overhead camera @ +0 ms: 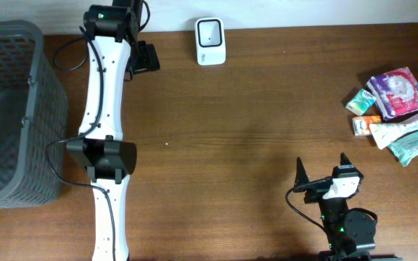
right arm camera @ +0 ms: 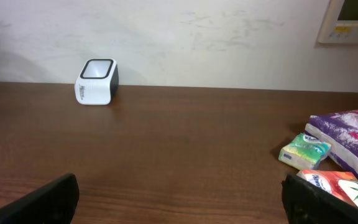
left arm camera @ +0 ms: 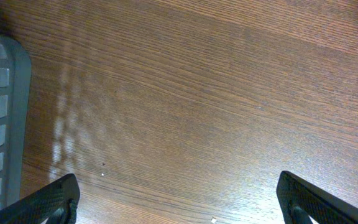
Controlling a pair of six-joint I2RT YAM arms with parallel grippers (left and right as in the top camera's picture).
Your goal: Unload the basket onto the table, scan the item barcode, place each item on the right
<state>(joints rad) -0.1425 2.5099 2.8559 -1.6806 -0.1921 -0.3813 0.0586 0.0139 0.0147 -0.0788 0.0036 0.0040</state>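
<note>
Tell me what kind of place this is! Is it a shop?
Probably a pretend shop checkout in a robot lab, not a real store. On the wooden table there's a white barcode scanner, a grey shopping basket and a little pile of packets.

Left arm (overhead camera: 101,94) stretched forward, left claw (left arm camera: 179,202) wide open, empty. Right arm (overhead camera: 353,222) folded back, right claw (right arm camera: 179,200) likewise.

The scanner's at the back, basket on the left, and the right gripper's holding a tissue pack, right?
Not holding: the right gripper is open and empty, short of the packs, as overhead shows. Scanner and basket are as said.
</note>
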